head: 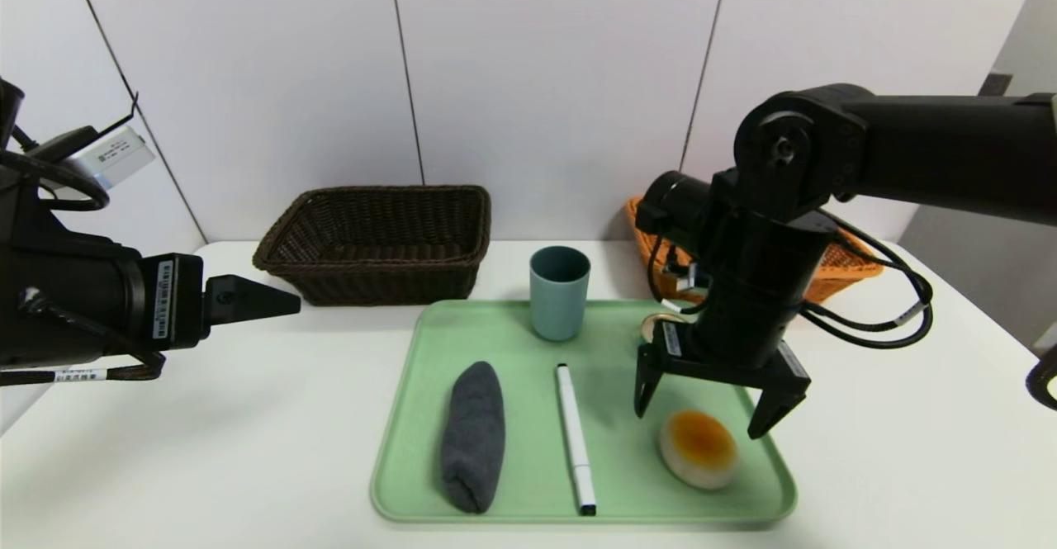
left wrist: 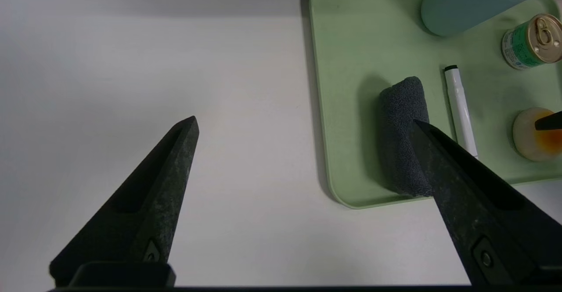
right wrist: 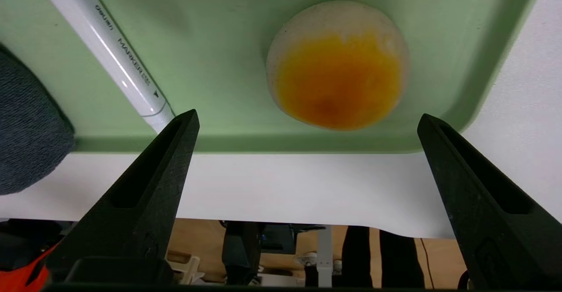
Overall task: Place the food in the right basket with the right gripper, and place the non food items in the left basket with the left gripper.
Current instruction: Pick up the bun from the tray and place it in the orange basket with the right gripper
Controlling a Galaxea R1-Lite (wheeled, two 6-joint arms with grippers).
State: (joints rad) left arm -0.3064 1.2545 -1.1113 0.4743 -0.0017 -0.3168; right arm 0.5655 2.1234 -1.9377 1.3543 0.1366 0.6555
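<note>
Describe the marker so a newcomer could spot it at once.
On the table lies a green tray. Near its middle, between the rolled dark cloth and the round bun, lies the marker: the only slim white stick, black at both ends.

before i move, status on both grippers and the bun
Right gripper open above the bun; left gripper open, off the tray's left side; bun on tray, nothing on top.

This looks to me like a robotics lab or test space: a black robot arm (head: 768, 268) reaches over a white table (head: 272, 425) at the right, pale wall panels (head: 561, 87) stand at the far side, and equipment (right wrist: 279, 239) and dark-clad legs (right wrist: 375, 257) show over wood-coloured flooring (right wrist: 199, 235).
</note>
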